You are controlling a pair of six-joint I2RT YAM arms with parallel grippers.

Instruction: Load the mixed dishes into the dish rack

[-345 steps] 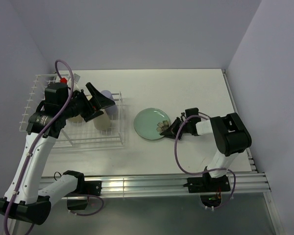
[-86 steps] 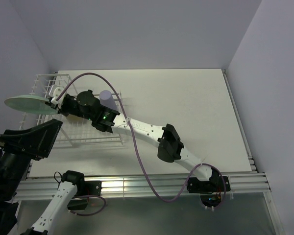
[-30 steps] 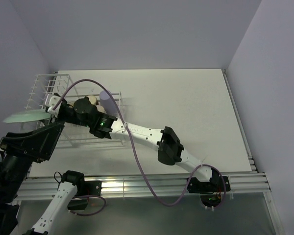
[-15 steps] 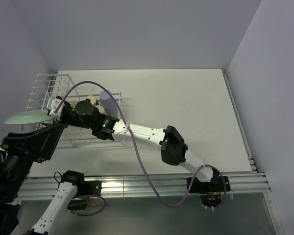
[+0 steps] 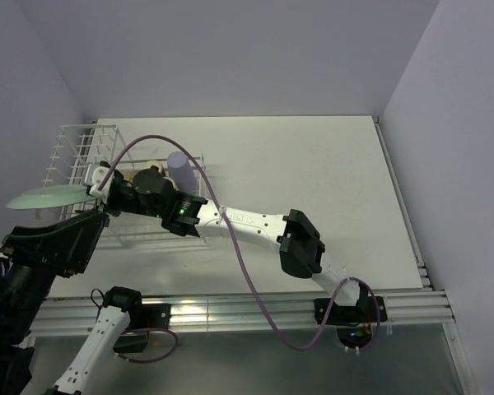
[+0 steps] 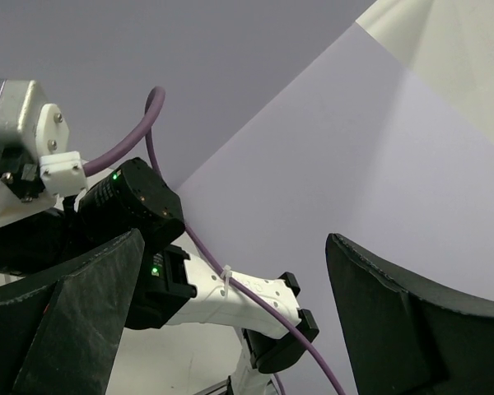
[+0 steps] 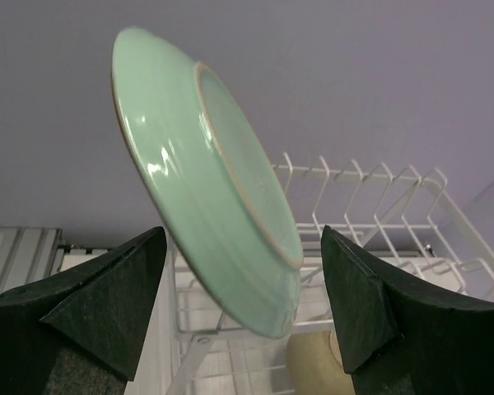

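Pale green, the plate [image 7: 206, 189] stands on edge at the left end of the dish rack [image 5: 76, 129], among the tines, leaning outward past that side. The right gripper [image 7: 243, 234] straddles it with its jaws parted and a gap on one side, so I judge it released, not pinched. The plate's face lies along the gripper's reach, so a straight retreat toward the rack's right end should clear it. The left gripper [image 6: 235, 239], spread wide and empty, hangs just off the rack's near-left corner. The top view gives only a thin sliver. The right wrist view shows the rim down among the wires.
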